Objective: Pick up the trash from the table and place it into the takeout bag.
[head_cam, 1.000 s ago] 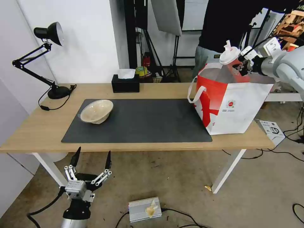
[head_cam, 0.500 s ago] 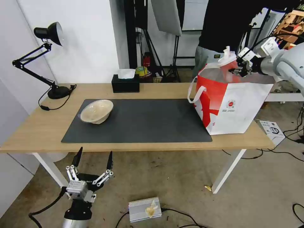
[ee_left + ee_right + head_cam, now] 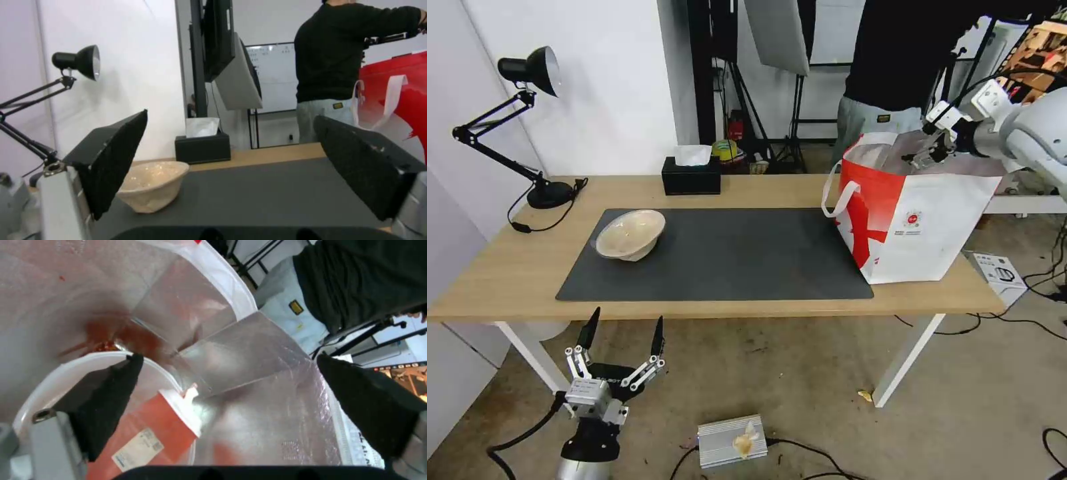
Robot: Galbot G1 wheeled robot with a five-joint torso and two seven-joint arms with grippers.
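**Beige bowl left on the table, nearer the left gripper**

The table point(image 3: 747, 193) fills mid-frame; the takeout bag point(image 3: 920, 220) stands at its right end. Right gripper point(image 3: 924, 157), jaws apart and empty, hangs over the bag's mouth; the red cup point(image 3: 146, 430) lies inside. The beige bowl point(image 3: 630, 235) sits centre-left, above the idle, spread left gripper point(image 3: 622, 333) at lower left.

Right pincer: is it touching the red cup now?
Apart. In the right wrist view the right pincer is open, and the red cup lies below its fingers inside the takeout bag.

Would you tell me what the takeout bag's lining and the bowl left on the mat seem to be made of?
The takeout bag lining looks like crinkled silver foil, shiny and reflective. The shallow beige bowl seems thin moulded plastic or pulp, with a faint sheen; hard to tell which.
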